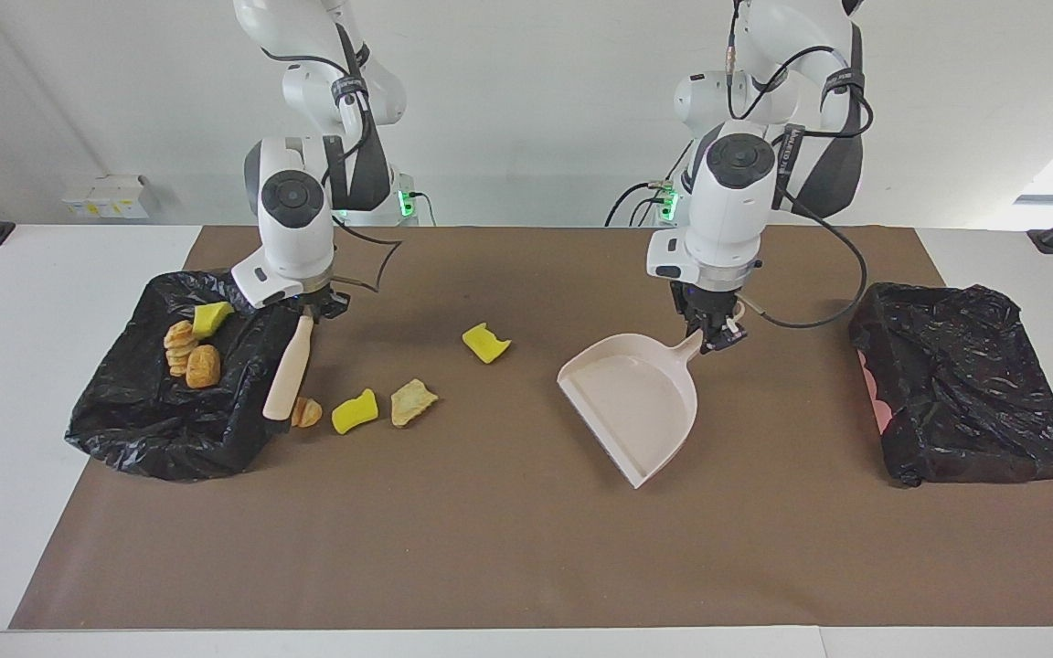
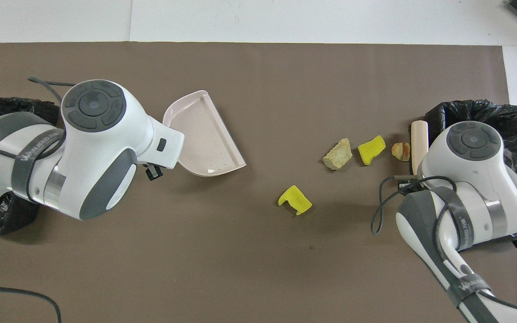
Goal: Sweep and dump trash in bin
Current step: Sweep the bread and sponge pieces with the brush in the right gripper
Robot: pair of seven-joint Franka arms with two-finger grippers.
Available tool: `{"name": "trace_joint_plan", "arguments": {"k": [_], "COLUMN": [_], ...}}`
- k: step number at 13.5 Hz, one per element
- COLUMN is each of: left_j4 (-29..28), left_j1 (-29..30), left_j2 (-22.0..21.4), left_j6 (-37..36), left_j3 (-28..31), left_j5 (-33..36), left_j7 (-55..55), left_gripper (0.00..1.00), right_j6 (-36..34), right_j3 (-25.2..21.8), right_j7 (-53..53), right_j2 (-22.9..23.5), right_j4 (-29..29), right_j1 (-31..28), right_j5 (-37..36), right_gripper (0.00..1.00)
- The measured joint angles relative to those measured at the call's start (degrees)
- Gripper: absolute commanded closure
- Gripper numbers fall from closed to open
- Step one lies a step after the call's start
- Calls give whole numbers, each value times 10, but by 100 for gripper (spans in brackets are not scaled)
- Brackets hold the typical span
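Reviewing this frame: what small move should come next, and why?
Probably the right gripper drags its brush against the nearest bread bit toward the dustpan, held by the left gripper: four pieces lie on the mat, the pan empty.

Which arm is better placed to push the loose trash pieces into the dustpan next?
Right. The right gripper holds the brush, beside the brown bit, yellow sponge chunk and bread piece. The left gripper only holds the empty dustpan by its handle.
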Motion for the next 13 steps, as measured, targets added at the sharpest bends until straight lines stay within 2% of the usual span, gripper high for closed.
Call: {"name": "trace_joint_plan", "arguments": {"k": [3, 5, 8, 11, 13], "left_j4": [-45, -108, -186, -223, -239], "left_j1": [0, 0, -2, -13, -31], "left_j2": [-24, -55, -85, -91, -89], "left_j6": [4, 38, 93, 148, 174], "left_j3": [12, 13, 10, 8, 7], "left_j5": [-1, -1, -2, -14, -18], "left_j7": [113, 139, 139, 137, 122], "left_gripper": [100, 100, 100, 100, 100], "right_j6": [23, 23, 18, -33, -81], "right_j3": [4, 11, 13, 13, 11], "right_j7": [0, 0, 0, 0, 0], "right_j2": [34, 44, 51, 59, 59], "right_j4": [3, 7, 23, 79, 125], "right_j1": [-4, 8, 61, 94, 92], "right_j5": [-4, 0, 65, 89, 88], "right_gripper": [100, 100, 100, 100, 100]}}
